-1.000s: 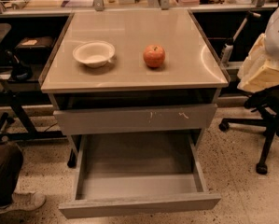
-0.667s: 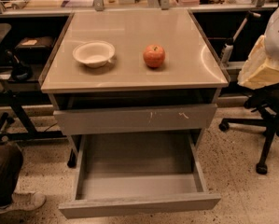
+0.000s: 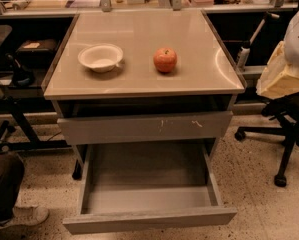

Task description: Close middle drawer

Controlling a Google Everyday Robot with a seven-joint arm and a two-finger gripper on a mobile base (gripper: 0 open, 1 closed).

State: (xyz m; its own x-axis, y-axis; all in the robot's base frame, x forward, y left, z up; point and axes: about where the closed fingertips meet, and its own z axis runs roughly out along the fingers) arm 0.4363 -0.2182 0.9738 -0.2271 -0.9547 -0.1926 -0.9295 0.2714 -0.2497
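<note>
The middle drawer (image 3: 149, 218) is pulled far out under the grey cabinet. Its plain grey front panel is nearest the camera and its long bare tray (image 3: 148, 176) lies open and empty. Above it sits the taller drawer front with small white scratches (image 3: 144, 127), with a dark gap over its top edge. The lowest front is hidden under the open drawer. My gripper (image 3: 281, 71) is the white and cream shape at the right edge, up beside the cabinet top and well apart from the open drawer.
A white bowl (image 3: 100, 57) and a red apple (image 3: 165, 60) sit on the cabinet top (image 3: 139, 79). An office chair base (image 3: 281, 134) stands on the floor to the right. A person's shoe (image 3: 16, 216) is at the lower left. Desk legs (image 3: 14, 119) are on the left.
</note>
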